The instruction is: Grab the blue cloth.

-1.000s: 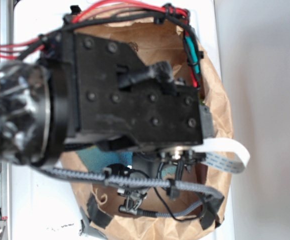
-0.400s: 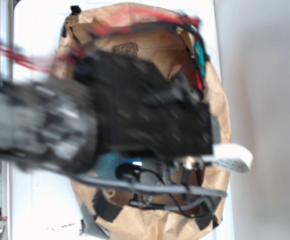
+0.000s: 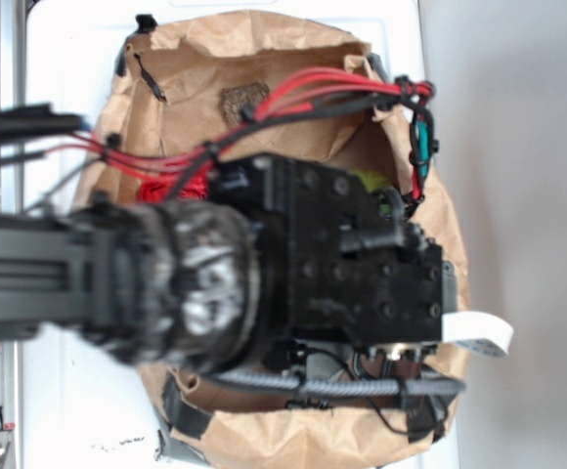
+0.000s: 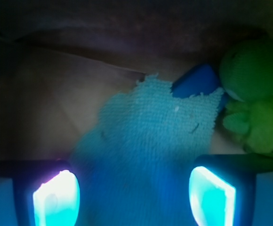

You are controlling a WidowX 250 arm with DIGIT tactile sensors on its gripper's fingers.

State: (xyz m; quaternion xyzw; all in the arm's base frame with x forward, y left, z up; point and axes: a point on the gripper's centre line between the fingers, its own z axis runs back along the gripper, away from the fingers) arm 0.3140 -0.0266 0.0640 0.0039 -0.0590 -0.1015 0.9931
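White tabletop [image 3: 59, 59] under everything, and on it a big brown paper bag [image 3: 235, 49] with its mouth open toward the exterior camera. From that view my arm [image 3: 29, 278] comes in from the left, blurred, and the black wrist block [image 3: 362, 283] fills most of the bag opening, so I can't see the cloth from there. Red wires [image 3: 303, 93] loop over the block, a grey sleeved cable [image 3: 332, 386] runs below it, and a white ribbon cable [image 3: 479, 332] sticks out on the image right. Something red [image 3: 171, 188] shows inside the bag just beside the wrist, too hidden to name. Wrist view is dim and blue-lit: the blue cloth [image 4: 150, 136] lies flat on the brown bag floor [image 4: 47, 103], ragged edge at top, running down between my fingers. The gripper [image 4: 134, 195] is spread wide, one lit fingertip [image 4: 56, 197] on each lower corner, cloth between them, nothing pinched yet. A green plush toy [image 4: 252, 94] sits at the cloth's right edge, and a small dark-blue hard piece [image 4: 197, 81] rests at the cloth's top right corner, touching the plush.
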